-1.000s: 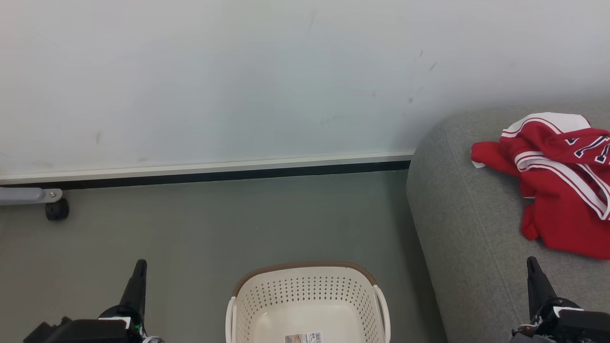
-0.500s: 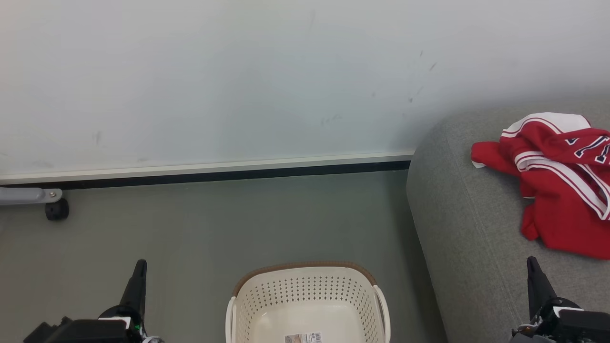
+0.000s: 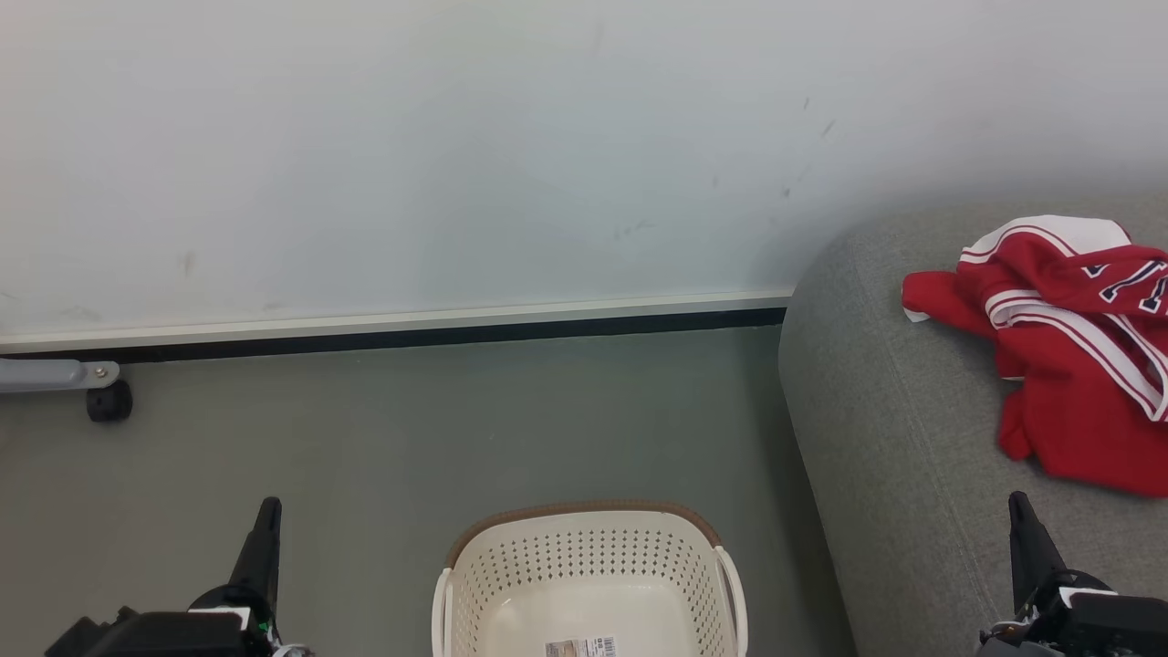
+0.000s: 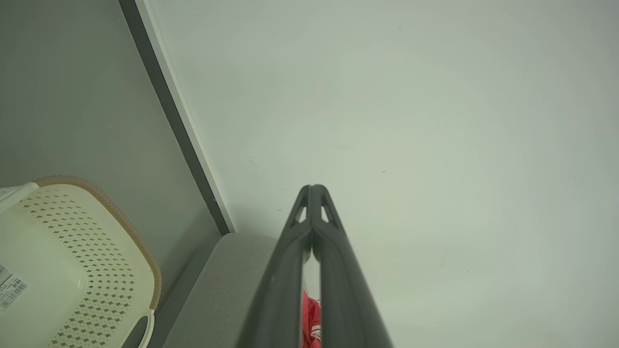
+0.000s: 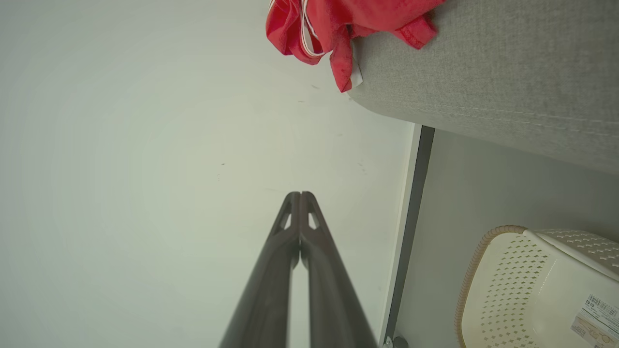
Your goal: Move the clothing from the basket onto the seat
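Note:
The red clothing (image 3: 1072,347) with white stripes lies crumpled on the grey seat (image 3: 894,438) at the right, and its folds (image 5: 333,24) hang at the seat's edge (image 5: 483,82). The cream basket (image 3: 589,584) stands on the floor at the bottom centre, with only a label inside it. My left gripper (image 3: 267,507) is shut at the lower left, to the left of the basket, holding nothing. My right gripper (image 3: 1017,502) is shut over the seat's front part, below the clothing, holding nothing. Both pairs of fingertips meet in the wrist views (image 4: 313,188) (image 5: 300,195).
A pale wall with a white-and-black skirting (image 3: 392,328) runs behind the grey floor (image 3: 411,429). A grey metal leg with a black castor (image 3: 108,401) stands at the far left by the wall. The basket (image 4: 72,270) sits close to the seat's side (image 4: 227,285).

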